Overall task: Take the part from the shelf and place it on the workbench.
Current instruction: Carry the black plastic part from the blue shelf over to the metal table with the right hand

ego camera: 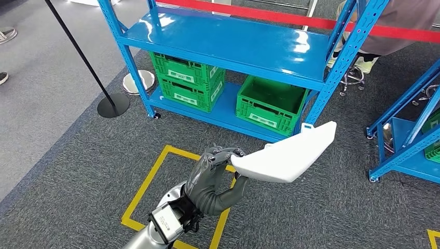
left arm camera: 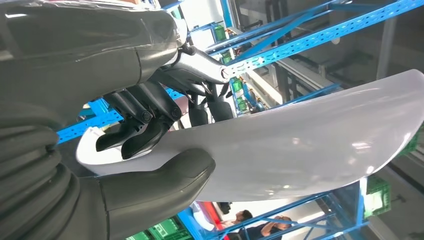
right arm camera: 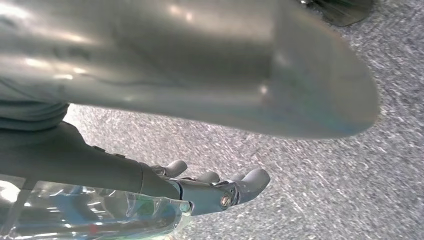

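Note:
A long white curved plastic part (ego camera: 286, 153) hangs in the air in front of the blue shelf (ego camera: 233, 44), over the carpet. My left hand (ego camera: 214, 168) grips it at its near, narrow end. In the left wrist view the thumb (left arm camera: 165, 180) presses one face of the part (left arm camera: 310, 145) and the dark fingers (left arm camera: 135, 135) hook over its edge. My right hand (right arm camera: 210, 187) hangs over the grey carpet, its fingers loosely extended and holding nothing.
Green crates (ego camera: 270, 104) sit on the shelf's lowest level, two stacked at the left (ego camera: 188, 80). A black stanchion (ego camera: 111, 104) stands left. A second blue shelf (ego camera: 410, 135) is at the right, a yellow floor square (ego camera: 150, 181) under my arm. A seated person (ego camera: 373, 31) is behind a red bar.

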{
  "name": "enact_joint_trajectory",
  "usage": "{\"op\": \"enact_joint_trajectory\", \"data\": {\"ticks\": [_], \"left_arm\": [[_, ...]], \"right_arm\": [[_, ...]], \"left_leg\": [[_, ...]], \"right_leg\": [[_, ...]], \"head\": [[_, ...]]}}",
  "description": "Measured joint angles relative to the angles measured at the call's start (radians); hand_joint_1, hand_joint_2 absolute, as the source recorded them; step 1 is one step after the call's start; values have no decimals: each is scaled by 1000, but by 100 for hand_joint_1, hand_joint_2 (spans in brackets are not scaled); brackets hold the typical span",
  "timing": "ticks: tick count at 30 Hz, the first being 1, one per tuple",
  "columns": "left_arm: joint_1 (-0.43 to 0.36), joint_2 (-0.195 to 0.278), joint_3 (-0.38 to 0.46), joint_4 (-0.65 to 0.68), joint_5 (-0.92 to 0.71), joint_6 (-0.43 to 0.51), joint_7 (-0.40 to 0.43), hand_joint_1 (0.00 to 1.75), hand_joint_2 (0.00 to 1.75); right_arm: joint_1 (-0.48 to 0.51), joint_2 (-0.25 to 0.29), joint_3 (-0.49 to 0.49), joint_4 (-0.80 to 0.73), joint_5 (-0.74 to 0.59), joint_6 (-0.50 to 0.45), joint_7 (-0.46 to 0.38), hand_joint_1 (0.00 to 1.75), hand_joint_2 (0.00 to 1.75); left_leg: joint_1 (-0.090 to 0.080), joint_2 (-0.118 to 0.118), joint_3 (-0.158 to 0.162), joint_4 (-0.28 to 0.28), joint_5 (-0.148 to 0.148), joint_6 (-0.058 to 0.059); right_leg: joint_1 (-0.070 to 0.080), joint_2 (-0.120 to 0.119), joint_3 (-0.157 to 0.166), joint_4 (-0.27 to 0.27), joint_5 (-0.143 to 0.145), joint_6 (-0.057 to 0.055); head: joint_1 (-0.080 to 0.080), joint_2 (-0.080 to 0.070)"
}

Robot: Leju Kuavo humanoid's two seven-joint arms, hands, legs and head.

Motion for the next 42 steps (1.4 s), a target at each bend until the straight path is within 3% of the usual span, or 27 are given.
{"op": "enact_joint_trajectory", "data": {"ticks": [2,4,5,7,9,10,11,12,14,16,18,20,21,24,25,26,27,28,30,31,33,35,36,37,40,41,42], "left_arm": [[-3,-4,0,0,0,-1,0,175,175],[-5,-6,0,0,1,-3,0,175,175],[-5,-6,0,0,1,-5,1,175,175],[-5,-6,0,1,2,-8,2,175,175],[-5,-7,-1,4,2,-9,3,175,175],[-5,-7,-2,6,3,-9,4,175,175],[-5,-7,-2,8,3,-9,4,175,175],[-5,-7,-3,9,3,-9,4,175,175],[-5,-7,-3,11,3,-9,4,175,175],[-7,-9,-3,11,5,-10,4,175,175],[-9,-12,-4,12,8,-11,4,175,175],[-10,-12,-5,14,11,-13,2,175,175],[-11,-12,-6,16,15,-15,0,175,175],[-12,-10,-7,21,24,-22,-6,175,175],[-11,-7,-7,24,26,-23,-7,175,175],[-11,-5,-7,28,27,-24,-8,175,175],[-11,-3,-7,31,28,-25,-8,175,175],[-10,-2,-7,33,29,-25,-9,175,175],[-12,-2,-7,35,31,-26,-10,175,175],[-13,-3,-7,35,31,-26,-10,175,175],[-15,-4,-7,35,32,-26,-11,175,175],[-16,-4,-6,35,33,-26,-11,175,175],[-16,-4,-6,35,33,-26,-11,175,175],[-16,-4,-5,36,33,-26,-11,175,175],[-16,-4,-6,39,34,-26,-11,175,175],[-16,-3,-6,41,34,-26,-11,175,175],[-15,-2,-6,43,35,-26,-11,175,175]], "right_arm": [[0,0,0,0,0,2,1,0,0],[0,1,0,0,0,5,2,0,0],[2,1,0,0,0,6,3,0,0],[5,1,0,1,0,9,5,0,0],[6,1,0,1,0,10,6,0,0],[5,0,0,0,0,10,6,0,0],[6,0,0,0,0,10,7,0,0],[6,-1,0,0,0,10,7,0,0],[4,-2,0,0,0,10,7,0,0],[1,-3,0,0,0,9,7,0,0],[0,-4,-1,0,0,9,7,0,0],[1,-4,-2,0,0,9,7,0,0],[1,-4,-2,0,0,9,8,0,0],[0,-1,-3,0,0,9,8,0,0],[1,0,-3,0,0,9,8,0,0],[1,1,-3,0,0,9,8,0,0],[1,1,-3,0,1,9,9,0,0],[1,1,-3,0,4,9,9,0,0],[2,1,-2,0,12,9,11,0,0],[3,1,-2,0,17,9,13,0,0],[5,1,-1,0,26,9,18,0,0],[5,1,0,0,32,10,22,0,0],[4,1,0,0,33,11,23,0,0],[4,1,0,0,33,11,24,0,0],[6,1,1,0,34,12,26,0,0],[6,0,2,0,34,12,27,0,0],[6,0,2,0,35,13,27,0,0]], "left_leg": [[-4,-2,61,-99,-20,5],[-6,0,50,-116,-18,17],[-7,2,39,-118,-10,27],[-8,5,14,-119,12,48],[-16,6,-14,-117,36,58],[-20,6,-28,-116,47,60],[-24,7,-42,-114,57,62],[-26,7,-56,-112,67,62],[-29,6,-80,-104,82,61],[-30,6,-97,-98,97,55],[-28,8,-106,-98,115,45],[-27,6,-117,-95,115,34],[-26,3,-127,-77,93,27],[-15,0,-181,85,-31,7],[-10,0,-197,145,-54,1],[-5,0,-199,179,-56,-3],[-1,1,-184,176,-40,-7],[3,5,-148,133,-15,-11],[5,37,-54,-7,22,-19],[4,51,-22,-59,27,-19],[-1,55,-8,-96,20,-8],[0,34,-19,-100,22,12],[1,25,-24,-100,26,22],[1,17,-28,-101,32,30],[-7,-9,-42,-100,43,48],[-11,-19,-45,-100,45,51],[-14,-30,-46,-99,47,52]], "right_leg": [[1,0,-12,-1,20,14],[-3,-1,-27,-1,35,27],[-5,-1,-37,9,23,32],[-7,1,-67,83,-57,37],[-6,3,-100,218,-152,38],[-5,4,-106,274,-171,36],[-4,4,-99,302,-167,33],[-1,4,-71,290,-144,28],[8,5,26,171,-102,13],[16,7,117,29,-106,1],[22,8,142,-28,-117,-6],[18,7,131,-35,-103,-16],[15,5,124,-39,-93,-22],[8,3,98,-40,-68,-27],[7,3,89,-39,-60,-25],[5,2,80,-38,-54,-22],[2,-1,73,-36,-49,-19],[-1,-4,67,-33,-46,-16],[-3,-13,58,-23,-45,-6],[-2,-17,55,-18,-45,0],[1,-32,49,-12,-42,12],[-1,-43,42,-6,-46,22],[-2,-38,32,13,-63,25],[-3,-27,14,54,-91,27],[-1,1,-73,261,-189,25],[0,3,-87,299,-197,22],[1,6,-81,293,-185,17]], "head": [[2,0],[4,0],[5,0],[9,0],[15,0],[16,0],[16,0],[16,0],[17,0],[17,0],[17,0],[20,0],[20,0],[16,0],[16,0],[16,0],[16,0],[16,0],[12,0],[10,0],[7,0],[10,0],[11,0],[14,0],[21,0],[22,0],[23,0]]}}
